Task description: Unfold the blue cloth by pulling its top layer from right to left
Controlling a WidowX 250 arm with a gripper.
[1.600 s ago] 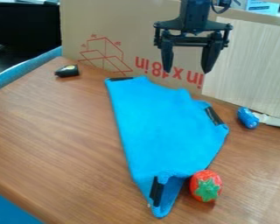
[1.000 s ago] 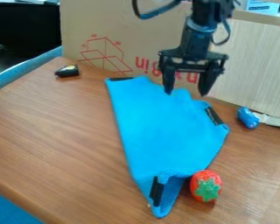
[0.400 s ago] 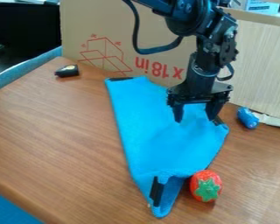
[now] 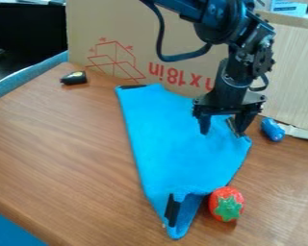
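The black gripper (image 4: 222, 132) hangs over the right upper part of a blue cloth (image 4: 173, 149), its fingers apart with nothing visible between them. One of its fingers is near the black strip on the cloth's right edge; whether it touches the cloth, I cannot tell. The cloth lies unevenly across the brown table, with its lower end folded and another black strip showing there. A red strawberry with a green top (image 4: 226, 204) rests beside the cloth's lower right edge. To the right of the gripper lies a small blue object (image 4: 273, 129).
A small black object (image 4: 73, 78) sits at the table's far left corner. Behind the cloth stands a cardboard panel (image 4: 118, 29) with red print, and a pale wood-look board (image 4: 295, 77) stands at the back right. The brown table (image 4: 60, 153) extends to the left.
The gripper has come down from above the cloth's far edge, toward the camera, and then shifted slightly right. The cloth, strawberry and small objects have stayed in place.
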